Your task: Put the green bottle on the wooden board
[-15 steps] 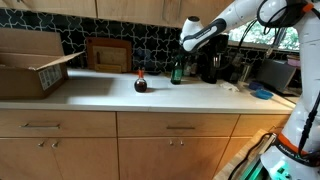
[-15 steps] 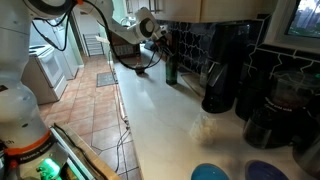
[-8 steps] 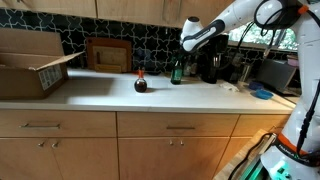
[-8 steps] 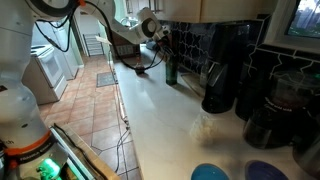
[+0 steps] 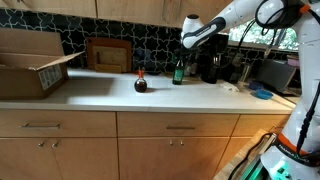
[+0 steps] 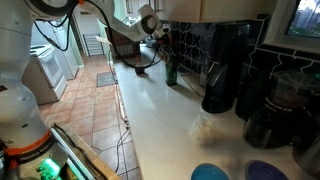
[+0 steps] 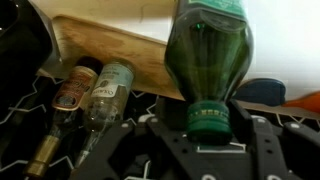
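— Since a second ago the gripper (image 7: 210, 122) is closing in, and the green bottle (image 5: 180, 72) is standing in the same place beside the coffee machine (image 6: 225, 70) as before.

— Are the jaws holding it now?

— No, in the wrist view they are standing on both sides of the narrow neck, just under the cap, but they are not clenching it yet. The arm is reaching down to the bottle from above in both exterior views.

— Where is the bottle staying?

— It is standing upright at the back of the counter (image 5: 100, 98), close to the dark tiled wall. Its base is touching the counter.

— And the wooden board (image 5: 108, 55)?

— It is leaning against the wall, well apart from the bottle. A squat dark bottle with a red cap (image 5: 140, 83) is sitting on the counter between them, more to the front. A cardboard box (image 5: 30, 62) is lying beyond the board.

— Is the wrist view showing something more?

— Two other bottles (image 7: 95, 90) are appearing beside the green one, in front of the board.
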Available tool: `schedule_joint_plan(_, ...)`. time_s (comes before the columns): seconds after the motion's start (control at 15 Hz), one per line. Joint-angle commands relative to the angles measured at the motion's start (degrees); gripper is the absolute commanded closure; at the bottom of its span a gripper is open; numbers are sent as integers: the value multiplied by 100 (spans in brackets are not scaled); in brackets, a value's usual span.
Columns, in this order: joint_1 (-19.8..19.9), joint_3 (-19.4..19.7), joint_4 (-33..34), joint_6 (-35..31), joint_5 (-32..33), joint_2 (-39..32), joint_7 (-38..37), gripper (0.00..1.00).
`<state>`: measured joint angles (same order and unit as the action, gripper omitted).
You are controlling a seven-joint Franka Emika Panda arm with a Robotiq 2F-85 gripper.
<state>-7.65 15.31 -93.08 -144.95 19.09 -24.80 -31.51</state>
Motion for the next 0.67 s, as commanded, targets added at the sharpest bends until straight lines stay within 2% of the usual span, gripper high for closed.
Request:
schedule_joint_plan(0.0,14,-21,-11,540,121,152,15,12)
schedule_joint_plan(0.13,37,-66,-26,728,81,223,-14,10)
schedule_joint_plan(0.27,44,-103,-14,908,56,265,-84,20)
schedule_joint_plan(0.4,66,-162,-4,1026,4,284,-138,23)
schedule_joint_plan(0.47,85,-208,2,1061,-66,292,-175,31)
schedule_joint_plan(0.53,99,-235,1,1058,-102,289,-230,28)
schedule_joint_plan(0.6,135,-287,-2,1036,-185,283,-227,32)
